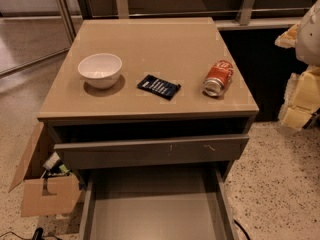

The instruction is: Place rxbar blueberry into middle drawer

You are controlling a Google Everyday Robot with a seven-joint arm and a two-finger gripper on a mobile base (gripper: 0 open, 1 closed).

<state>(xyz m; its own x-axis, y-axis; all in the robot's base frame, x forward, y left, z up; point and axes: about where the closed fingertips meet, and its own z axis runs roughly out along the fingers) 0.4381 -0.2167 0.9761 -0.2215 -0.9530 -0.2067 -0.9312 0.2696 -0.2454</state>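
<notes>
The rxbar blueberry (159, 87), a flat dark navy wrapper with white print, lies on the cabinet top (150, 39) between a white bowl and a soda can. The middle drawer (150, 184), a wide grey-taupe tray, is pulled out at the bottom of the view and nothing lies on the part of its floor that shows. My gripper (300, 101) shows as white and pale yellow parts at the right edge, to the right of the cabinet and apart from the bar.
A white bowl (100, 70) stands at the left of the cabinet top. A red-orange soda can (218, 78) lies on its side at the right. The upper drawer (150, 151), with a scuffed front, is slightly out. A cardboard box (42, 184) sits on the floor at the left.
</notes>
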